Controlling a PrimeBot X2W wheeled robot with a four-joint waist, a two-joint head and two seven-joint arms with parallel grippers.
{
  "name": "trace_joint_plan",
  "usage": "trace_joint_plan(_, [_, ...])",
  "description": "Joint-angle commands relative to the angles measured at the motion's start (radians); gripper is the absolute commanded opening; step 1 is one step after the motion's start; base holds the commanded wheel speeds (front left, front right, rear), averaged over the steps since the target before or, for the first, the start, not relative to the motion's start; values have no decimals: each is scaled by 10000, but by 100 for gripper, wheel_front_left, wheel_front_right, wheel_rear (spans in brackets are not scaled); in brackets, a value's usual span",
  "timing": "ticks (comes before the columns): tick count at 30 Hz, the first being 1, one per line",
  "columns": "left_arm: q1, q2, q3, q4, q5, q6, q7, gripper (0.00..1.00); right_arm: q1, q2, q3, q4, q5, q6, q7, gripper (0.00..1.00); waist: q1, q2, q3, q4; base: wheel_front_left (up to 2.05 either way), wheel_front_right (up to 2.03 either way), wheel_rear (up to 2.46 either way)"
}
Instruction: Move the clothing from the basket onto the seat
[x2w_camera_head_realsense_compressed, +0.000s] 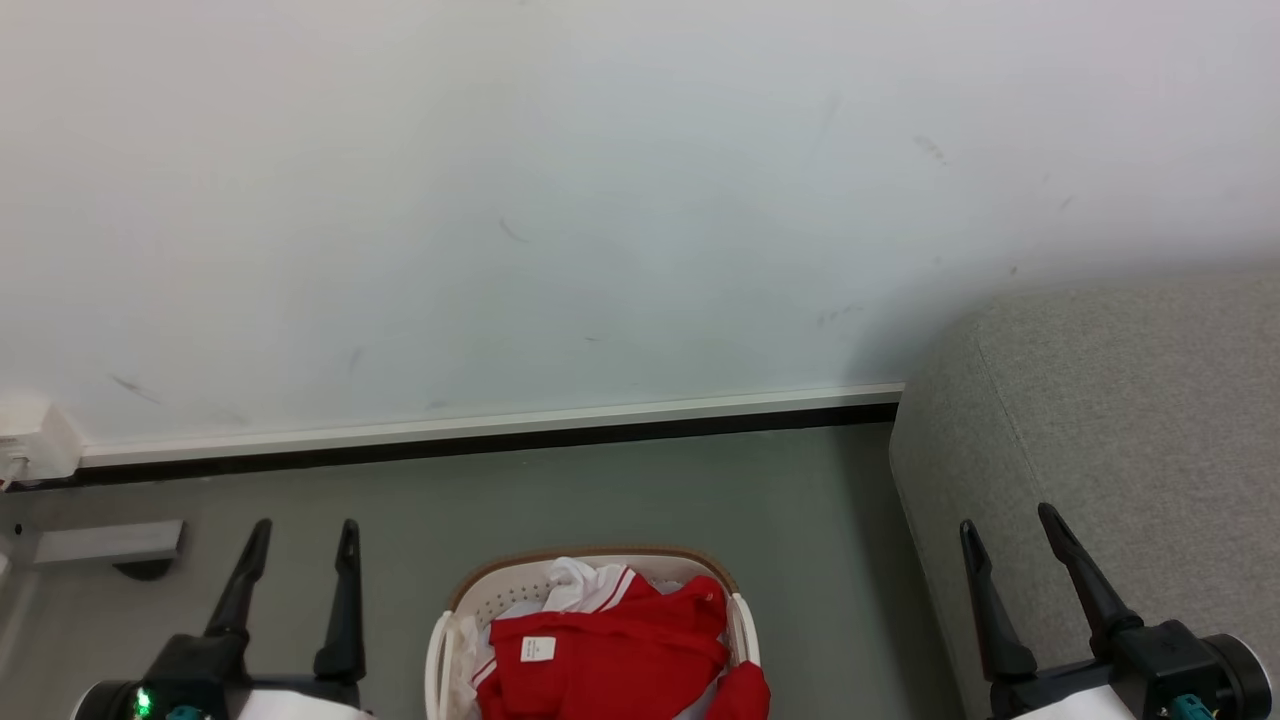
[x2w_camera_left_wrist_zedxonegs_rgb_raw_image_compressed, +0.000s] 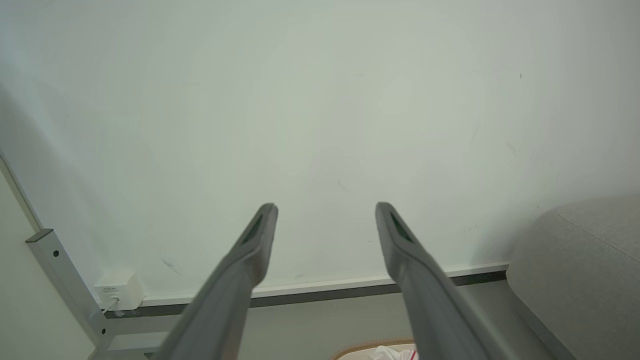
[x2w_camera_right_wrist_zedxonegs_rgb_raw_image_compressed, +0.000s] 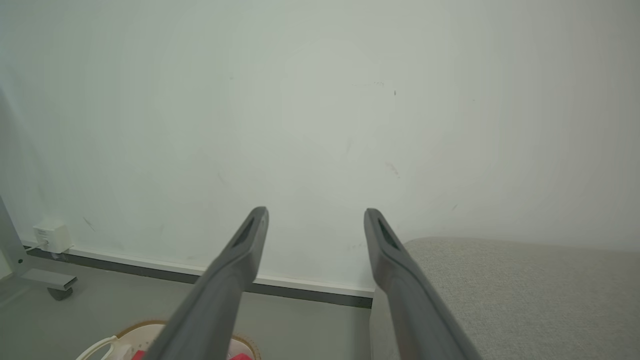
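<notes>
The basket (x2w_camera_head_realsense_compressed: 455, 600), white plastic with a brown rim, stands on the floor at the bottom centre of the head view. Red clothing (x2w_camera_head_realsense_compressed: 620, 655) with white striped trim and a small white tag is heaped in it, over some white cloth. The seat (x2w_camera_head_realsense_compressed: 1120, 420), light grey fabric, fills the right side and also shows as the seat (x2w_camera_right_wrist_zedxonegs_rgb_raw_image_compressed: 525, 290) and the seat (x2w_camera_left_wrist_zedxonegs_rgb_raw_image_compressed: 585, 265). My left gripper (x2w_camera_head_realsense_compressed: 305, 530) is open to the basket's left, clear of it. To the basket's right, my right gripper (x2w_camera_head_realsense_compressed: 1005, 518) is open in front of the seat. Both hold nothing.
A pale wall with a white and dark skirting board (x2w_camera_head_realsense_compressed: 500, 430) runs behind the grey floor. A white wall box (x2w_camera_head_realsense_compressed: 35, 440) sits at the far left, with a grey metal frame foot (x2w_camera_head_realsense_compressed: 105, 545) below it. Bare floor lies between basket and wall.
</notes>
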Motion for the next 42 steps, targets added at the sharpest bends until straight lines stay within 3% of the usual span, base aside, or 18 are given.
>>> trace_joint_plan(1, [101,18,76,4,25,-37,-6,100,-96,-70,6,43,29,-21,-37,100,0,0,-4,0,0,0,0])
trace_joint_plan(29, [41,-212,329,205,-203,-254,-6,100,-218,-66,326,-63,341,-21,-37,100,0,0,117,-230,0,0,0])
trace_joint_plan(42, [-465,-310,735,213,-601,-529,-5,100,-733,-61,382,-359,627,-21,-36,100,0,0,993,-562,0,0,0])
